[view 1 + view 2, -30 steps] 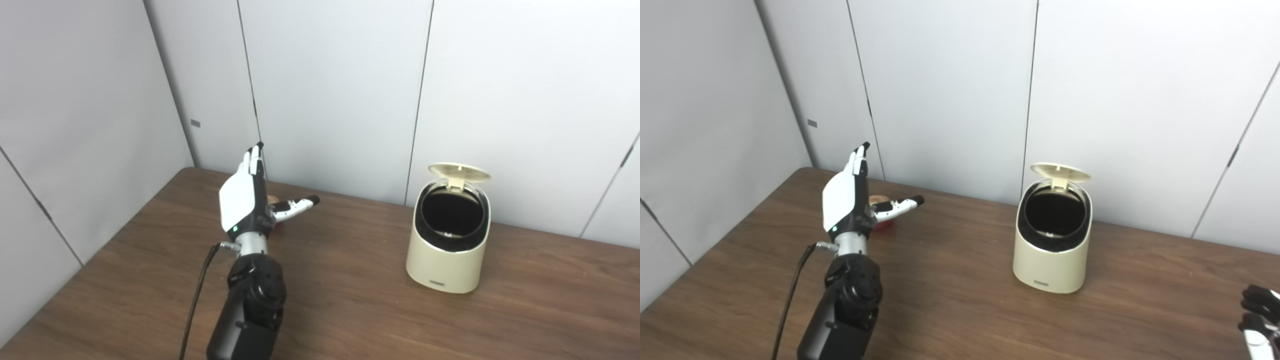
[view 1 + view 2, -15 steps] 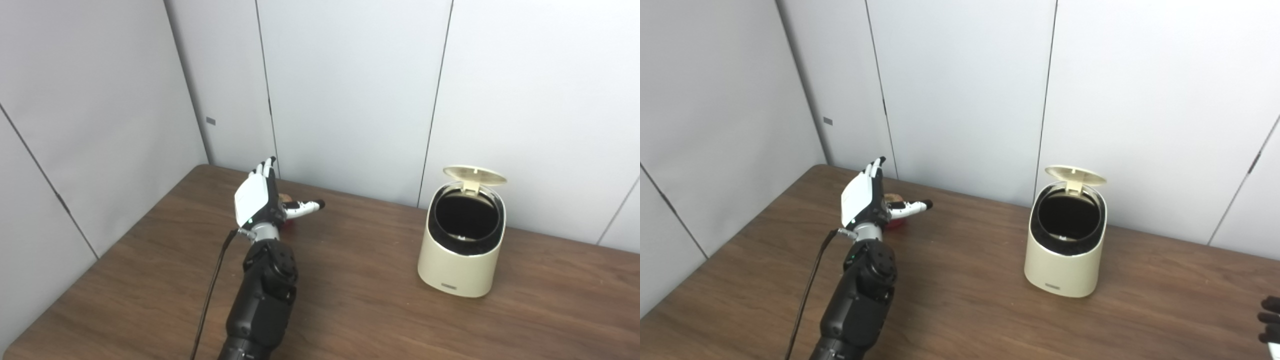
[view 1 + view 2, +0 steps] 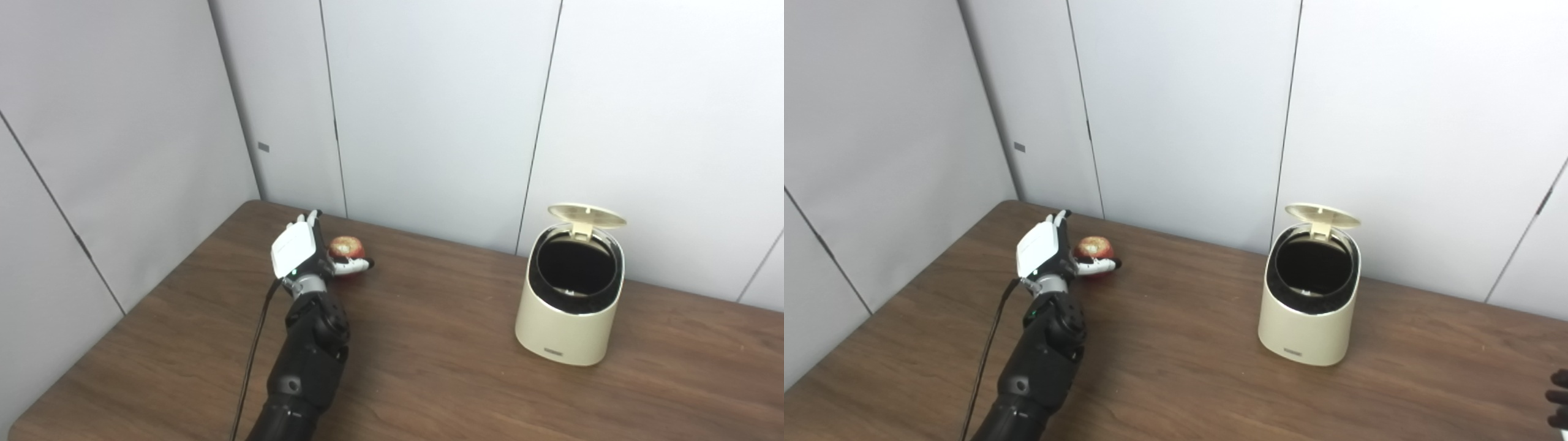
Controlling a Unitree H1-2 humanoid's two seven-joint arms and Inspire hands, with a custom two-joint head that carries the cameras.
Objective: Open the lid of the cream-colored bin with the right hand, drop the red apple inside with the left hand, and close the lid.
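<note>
Worktop (image 3: 429, 367): dark wood; it carries the bin to the right and the apple at the far left, well apart from each other.
Bin (image 3: 566, 318): cream-colored, upright, its round mouth tilted toward the cameras and dark inside.
Lid (image 3: 587, 215): hinged up at the back of the bin and standing open, so the opening step looks done.
Left arm: comes in from the bottom left and stretches away across the worktop toward the apple.
Left hand (image 3: 303, 254): spread, palm turned toward the apple, holding nothing; the fingers stand up on the apple's left and the thumb (image 3: 355, 265) reaches across its near side.
Right hand (image 3: 1557, 404): only a dark sliver shows at the right edge of the right eye view, far from the bin; whether it is spread or closed cannot be told.
Apple (image 3: 346, 248): red with a pale top, resting on the worktop just right of the left palm, in the crook between fingers and thumb; contact cannot be told.
Key relation: the apple lies to the right of the left hand and within its span, so the grasp probably needs only a closing of the fingers; the bin then lies farther right.
</note>
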